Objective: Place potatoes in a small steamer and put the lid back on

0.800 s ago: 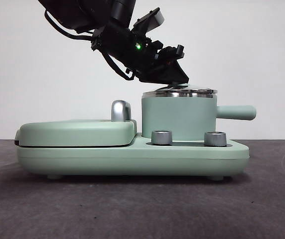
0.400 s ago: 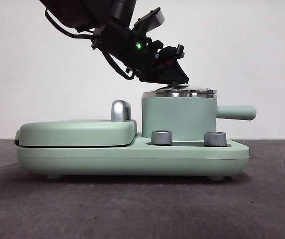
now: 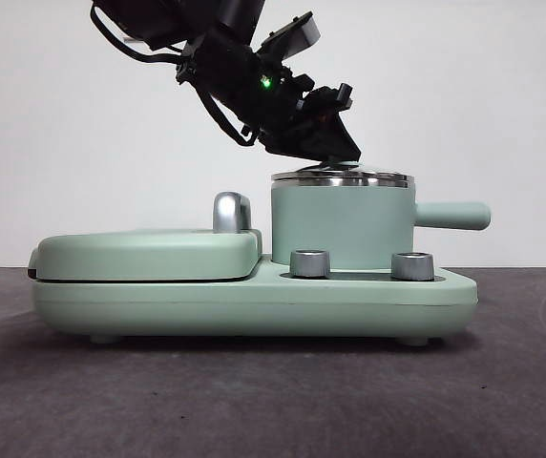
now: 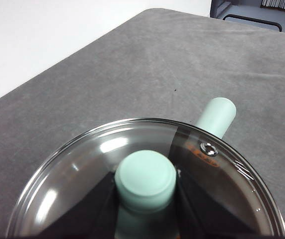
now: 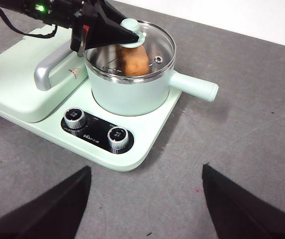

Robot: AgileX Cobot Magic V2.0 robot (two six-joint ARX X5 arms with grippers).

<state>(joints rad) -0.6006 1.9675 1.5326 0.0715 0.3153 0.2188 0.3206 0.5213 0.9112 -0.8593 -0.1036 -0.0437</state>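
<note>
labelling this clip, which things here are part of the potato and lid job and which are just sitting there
Job:
potato
pot
lid
left gripper, on the lid's knob

Just there:
griddle
two dials
right gripper, waiting open

Potato [image 5: 132, 60] in the steamer [image 5: 127, 84] — lid [image 5: 137, 42] on top — griddle [image 3: 144, 253] left.

One orange-brown rough potato [image 5: 132, 60] sits in one mint-green cylindrical pot [image 5: 127, 89]. One clear glass lid [image 5: 150, 42] covers it. Two steel dials [image 5: 75, 117] show.
</note>
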